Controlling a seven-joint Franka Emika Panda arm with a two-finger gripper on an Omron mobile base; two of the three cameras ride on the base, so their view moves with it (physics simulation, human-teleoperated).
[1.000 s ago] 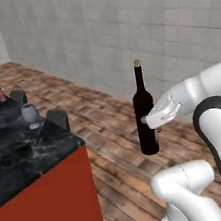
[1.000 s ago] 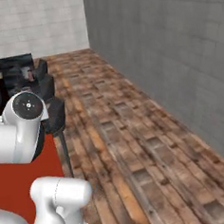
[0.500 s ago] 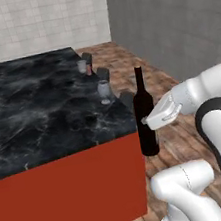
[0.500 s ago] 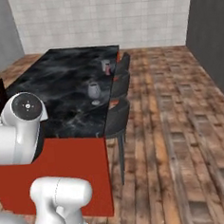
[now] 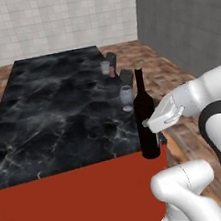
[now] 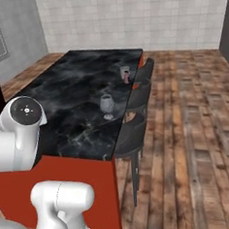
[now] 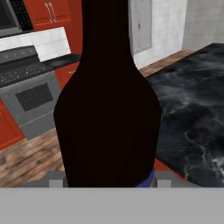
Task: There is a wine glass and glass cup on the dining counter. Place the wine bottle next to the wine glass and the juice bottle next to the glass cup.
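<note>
Carrying the wine bottle (image 5: 145,117), my gripper (image 5: 155,131) has its jaws clamped across the middle of the body, the neck rising straight above them, long axis upright. I judge it heavy, rigid, slick glass, with much of the heavy body below this mid-body grip. It hangs off the dining counter (image 5: 57,116) corner, the wine glass (image 5: 126,97) beyond the jaws.

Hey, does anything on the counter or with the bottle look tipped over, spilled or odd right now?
Nothing stands out. The wine bottle is upright in the gripper at the counter's near corner. The wine glass and glass cup stand upright near the edge by the chairs. No spill shows.
</note>
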